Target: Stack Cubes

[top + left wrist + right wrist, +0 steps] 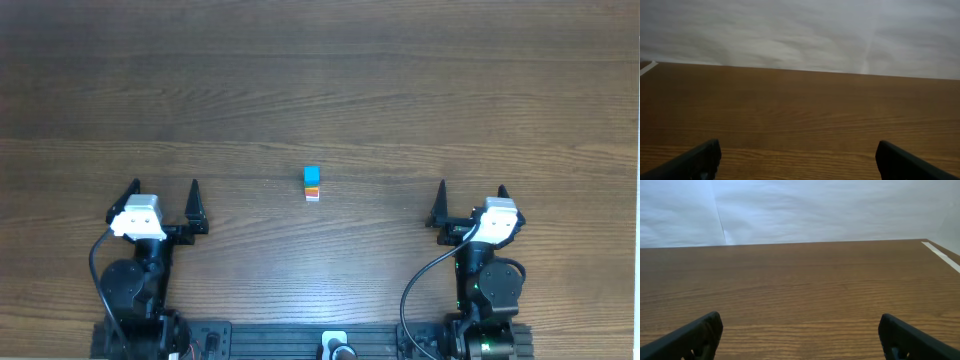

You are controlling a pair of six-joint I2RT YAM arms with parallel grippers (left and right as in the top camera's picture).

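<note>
A small stack of cubes stands at the middle of the wooden table, a blue cube on top, an orange one under it and a white one at the bottom. My left gripper rests open near the table's front left, well away from the stack. My right gripper rests open at the front right, equally far from it. In the left wrist view, the left gripper has bare table between its fingers. The right gripper likewise holds nothing in its own wrist view.
The wooden table stretches wide around the stack. A pale wall rises behind the table's far edge. A white strip runs along one table edge.
</note>
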